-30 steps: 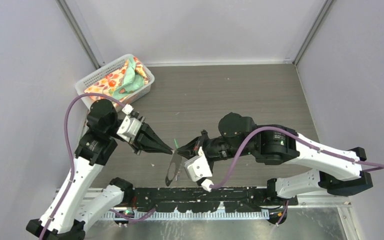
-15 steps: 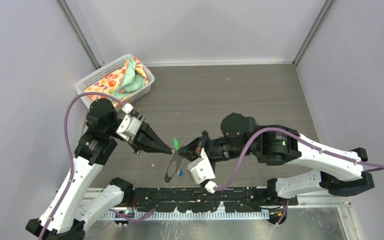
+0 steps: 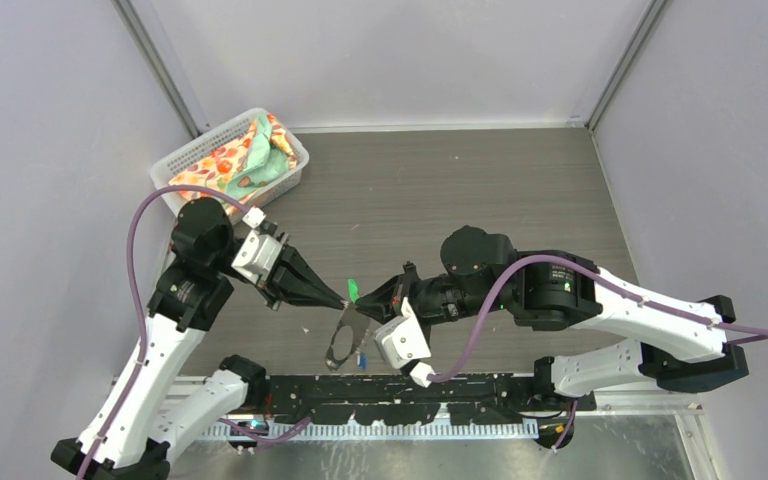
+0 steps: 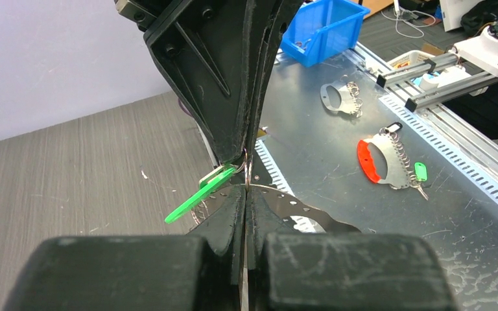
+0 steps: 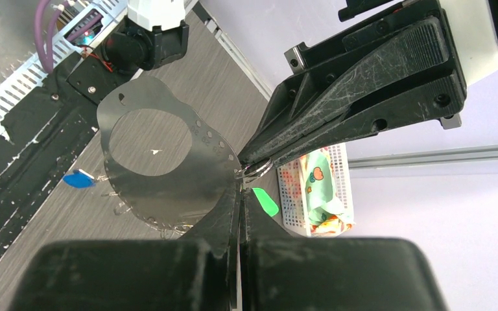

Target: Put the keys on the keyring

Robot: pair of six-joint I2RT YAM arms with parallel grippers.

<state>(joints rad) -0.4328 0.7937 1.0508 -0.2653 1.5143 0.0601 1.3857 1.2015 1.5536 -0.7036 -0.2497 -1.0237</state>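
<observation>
Green key going onto the keyring, tip to tip

Both pincers are clenched. My left gripper clamps the keyring point(image 5: 202, 173) by its perforated rim. My right gripper, touching that same rim, seems to pinch the small loop of the green key point(image 5: 266, 202), whose tag sticks out just beside the rim. The blue key point(image 5: 78, 179) dangles at the keyring's opposite edge, apparently already on. I'd hold the keyring rigid and feed the loop into one rim hole slowly, without twisting.
</observation>
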